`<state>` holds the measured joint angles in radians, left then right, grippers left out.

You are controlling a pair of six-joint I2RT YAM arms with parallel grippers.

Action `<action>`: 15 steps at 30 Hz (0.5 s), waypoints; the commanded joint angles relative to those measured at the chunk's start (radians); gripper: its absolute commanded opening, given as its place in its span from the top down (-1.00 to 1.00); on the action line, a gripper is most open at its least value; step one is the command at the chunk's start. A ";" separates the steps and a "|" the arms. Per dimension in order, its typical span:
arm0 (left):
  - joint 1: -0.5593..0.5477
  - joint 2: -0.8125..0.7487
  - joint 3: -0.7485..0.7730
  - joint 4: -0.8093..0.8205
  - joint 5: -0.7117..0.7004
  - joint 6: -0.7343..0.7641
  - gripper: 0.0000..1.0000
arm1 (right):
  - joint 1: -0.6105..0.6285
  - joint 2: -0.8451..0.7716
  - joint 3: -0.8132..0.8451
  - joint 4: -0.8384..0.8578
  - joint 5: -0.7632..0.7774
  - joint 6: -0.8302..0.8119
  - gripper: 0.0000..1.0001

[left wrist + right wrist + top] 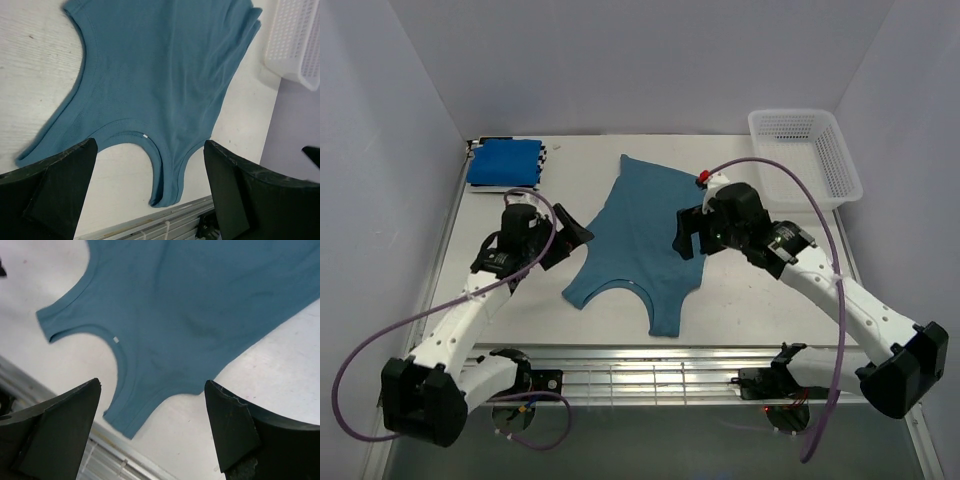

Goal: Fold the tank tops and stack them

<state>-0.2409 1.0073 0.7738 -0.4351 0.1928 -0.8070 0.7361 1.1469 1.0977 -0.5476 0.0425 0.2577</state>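
Teal tank top (640, 235) lies spread flat on the table, btwn the two arms. Long axis runs far-to-near, tilted a bit: hem at far end, straps (665, 322) at near end twd the arm bases. L gripper (578, 232) sits at the top's left edge, abt mid-length. R gripper (688, 240) is over its right edge, same level. Both sets of jaws gape wide per wrist cams, nothing held, cloth below them. Neither arm is clearly nearer; each has its own side edge at hand. Next move prob. a two-sided grab for the fold. Blue top (505, 160) sits folded on striped top (545, 153), far-left of the teal one. White basket (790, 113) is far-right of it.
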 commanded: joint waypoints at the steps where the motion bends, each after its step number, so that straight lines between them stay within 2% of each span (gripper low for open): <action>1: -0.047 0.132 0.017 0.119 0.028 -0.030 -0.96 | -0.153 0.117 0.054 0.089 -0.126 -0.050 -0.80; 3: -0.072 0.213 0.050 0.165 0.024 -0.024 -0.96 | -0.225 0.189 0.109 0.126 -0.156 -0.092 -0.80; 8: -0.101 0.543 0.230 0.202 -0.016 -0.006 -0.96 | -0.372 0.506 0.281 0.133 -0.256 -0.129 -0.80; 12: -0.104 0.744 0.381 0.197 -0.058 0.005 -0.96 | -0.446 0.754 0.444 0.130 -0.294 -0.130 -0.80; 15: -0.103 0.864 0.475 0.190 -0.087 0.014 -0.96 | -0.477 0.844 0.559 0.132 -0.313 -0.149 -0.80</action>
<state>-0.3412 1.8153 1.1656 -0.2573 0.1555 -0.8097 0.2871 1.9488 1.5551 -0.4339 -0.2119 0.1432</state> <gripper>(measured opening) 0.978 0.900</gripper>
